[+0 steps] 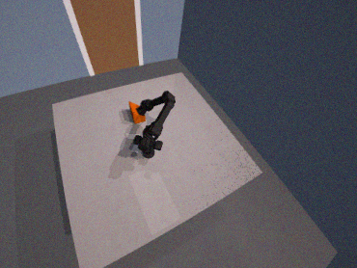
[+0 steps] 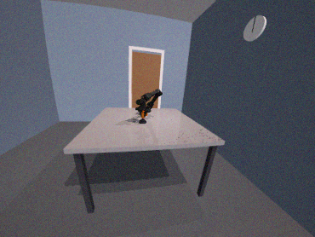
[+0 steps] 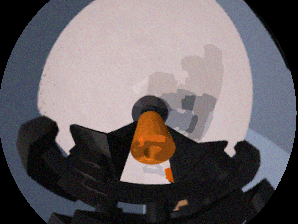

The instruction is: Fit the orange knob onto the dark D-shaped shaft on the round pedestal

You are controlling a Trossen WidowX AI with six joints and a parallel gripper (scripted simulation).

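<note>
Gripper clamped partway on orange knob, poised over dark pedestal. Risk: flats misaligned, knob jams on unseen shaft, won't seat.

Black arm — slim links, chunky base (matte), dark ribbed gripper.

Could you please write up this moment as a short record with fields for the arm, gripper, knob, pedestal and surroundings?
arm: black six-joint arm on a pale table, bent over away from the door
gripper: gripper shut on the orange knob
knob: orange knob between the fingers, directly over the pedestal in the wrist view
pedestal: dark round pedestal just showing beyond the knob's far end; shaft hidden
seating: cannot tell whether the knob is fully down
surroundings: brown door, wall clock
</note>
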